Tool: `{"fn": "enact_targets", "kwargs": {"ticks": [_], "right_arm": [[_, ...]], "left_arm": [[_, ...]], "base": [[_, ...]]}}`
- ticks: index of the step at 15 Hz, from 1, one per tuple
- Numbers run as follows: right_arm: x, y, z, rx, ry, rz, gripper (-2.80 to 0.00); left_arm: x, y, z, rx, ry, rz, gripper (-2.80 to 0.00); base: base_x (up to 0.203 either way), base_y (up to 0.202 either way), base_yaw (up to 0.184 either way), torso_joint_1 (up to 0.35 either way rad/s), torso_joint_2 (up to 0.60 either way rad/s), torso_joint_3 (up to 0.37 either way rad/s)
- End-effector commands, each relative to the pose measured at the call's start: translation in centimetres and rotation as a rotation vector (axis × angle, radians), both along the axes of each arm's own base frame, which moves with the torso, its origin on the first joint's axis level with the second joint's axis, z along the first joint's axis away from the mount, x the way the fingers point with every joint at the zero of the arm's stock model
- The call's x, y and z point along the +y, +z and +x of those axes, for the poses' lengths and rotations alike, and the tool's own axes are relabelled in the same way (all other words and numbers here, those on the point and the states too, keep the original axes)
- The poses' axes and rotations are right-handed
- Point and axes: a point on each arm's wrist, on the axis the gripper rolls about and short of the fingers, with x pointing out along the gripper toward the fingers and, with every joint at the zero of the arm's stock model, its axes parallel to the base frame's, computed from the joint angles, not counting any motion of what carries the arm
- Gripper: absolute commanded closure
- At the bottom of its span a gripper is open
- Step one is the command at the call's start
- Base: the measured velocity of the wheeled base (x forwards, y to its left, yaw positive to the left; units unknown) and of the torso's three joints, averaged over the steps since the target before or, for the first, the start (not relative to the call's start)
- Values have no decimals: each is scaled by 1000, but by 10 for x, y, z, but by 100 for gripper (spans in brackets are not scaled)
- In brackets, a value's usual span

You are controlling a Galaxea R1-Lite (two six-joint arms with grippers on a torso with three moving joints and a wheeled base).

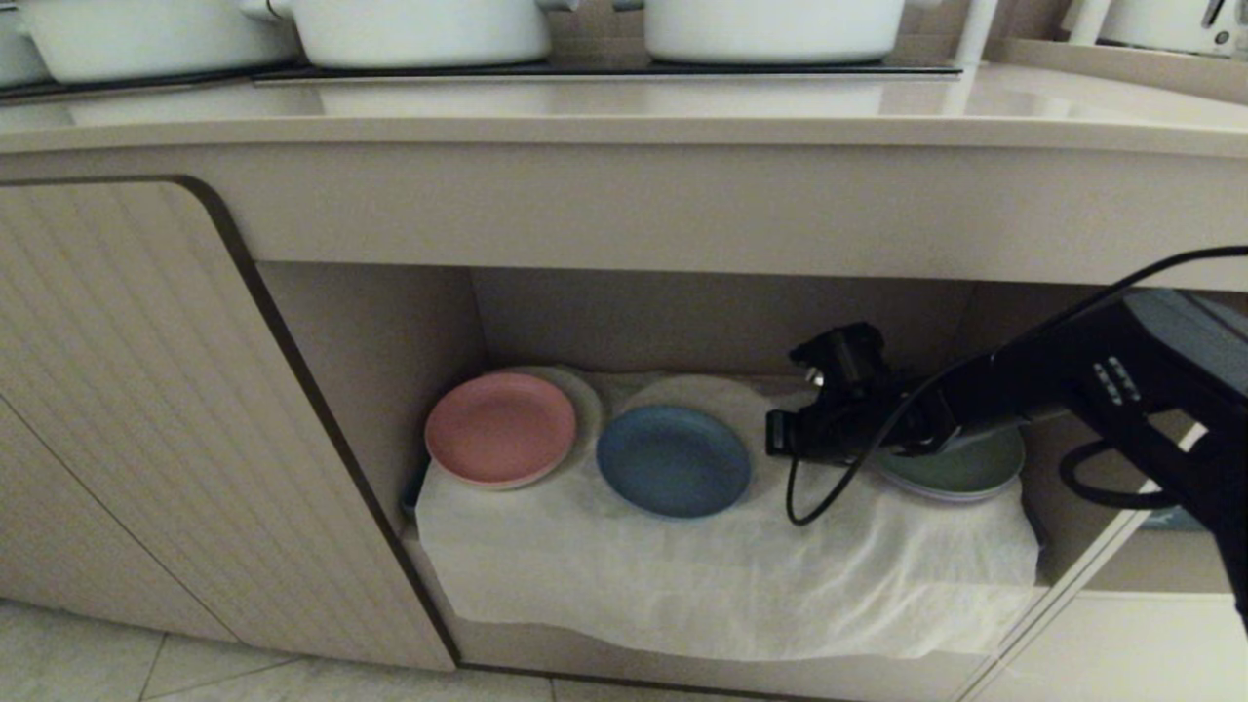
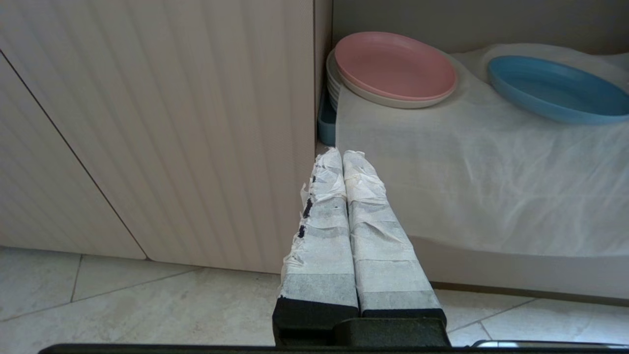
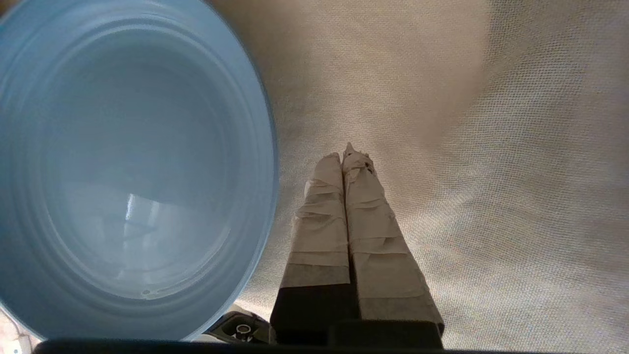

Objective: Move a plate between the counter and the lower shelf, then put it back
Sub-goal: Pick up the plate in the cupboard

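- The plate [image 1: 673, 460] lies flat on the white cloth [image 1: 721, 575] in the lower shelf [image 1: 390, 331], about the middle of the niche; nothing is holding it.
- Just beside its rim I have the right gripper [image 3: 348, 155], fingers pressed together and empty, tips close over the cloth and apart from the plate [image 3: 132, 172].
- In the head view that gripper [image 1: 780, 436] reaches in from the right, between the blue plate and the green plate [image 1: 965, 466] its arm partly hides.
- On the far side of the blue plate a pink plate [image 1: 499, 427] tops a stack of pale ones by the shelf's wall.
- My left gripper [image 2: 339, 157] is closed too, holding nothing, parked low outside the niche near the ribbed cabinet door [image 2: 162, 123], over the tiled floor [image 2: 123, 305].
- Above, the surface [image 1: 624, 112] carries white pots [image 1: 419, 29] on the black hob.
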Motion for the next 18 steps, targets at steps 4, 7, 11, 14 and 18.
{"fn": "enact_targets", "kwargs": {"ticks": [4, 7, 11, 14, 18], "right_arm": [[-3, 10, -1, -20, -9, 10, 0], [-3, 18, -5, -20, 0, 9, 0], [3, 21, -10, -8, 18, 4, 0], [16, 21, -16, -6, 53, 5, 0], [23, 18, -20, 3, 101, -28, 0]], "left_arm": [[0, 0, 0, 0, 0, 0, 0], [0, 0, 0, 0, 0, 0, 0], [0, 0, 0, 0, 0, 0, 0], [0, 0, 0, 0, 0, 0, 0], [0, 0, 0, 0, 0, 0, 0]], "base": [[0, 0, 0, 0, 0, 0], [0, 0, 0, 0, 0, 0], [0, 0, 0, 0, 0, 0], [0, 0, 0, 0, 0, 0], [0, 0, 0, 0, 0, 0]]}}
